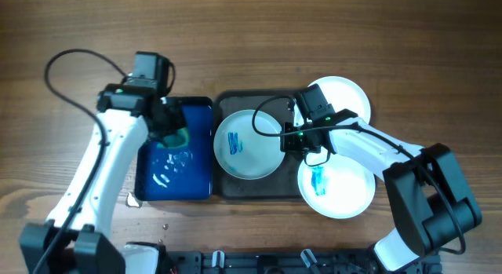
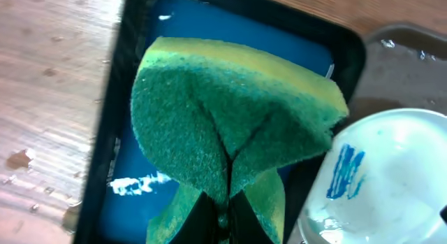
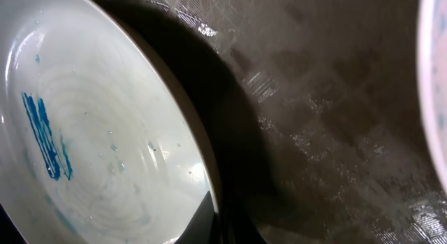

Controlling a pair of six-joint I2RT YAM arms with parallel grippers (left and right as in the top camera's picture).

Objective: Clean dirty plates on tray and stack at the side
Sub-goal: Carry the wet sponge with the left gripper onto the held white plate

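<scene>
We see L gripper (image 1: 174, 134) clamped on green sponge (image 2: 230, 118) over blue tray (image 1: 196, 117). R gripper (image 1: 287, 140) pinches rim of smeared plate (image 1: 251, 158) on grey tray (image 1: 251, 189).

- The left arm (image 1: 110, 160) angles in from the table's (image 1: 63, 23) near left corner, elbow bent. Its left gripper (image 1: 169, 131) is clamped on a green sponge (image 2: 230, 111).
- The right arm (image 1: 369, 148) stretches from the near right corner toward the middle. Its right gripper (image 1: 290, 140) pinches the middle plate (image 1: 245, 144) by its rim.
</scene>
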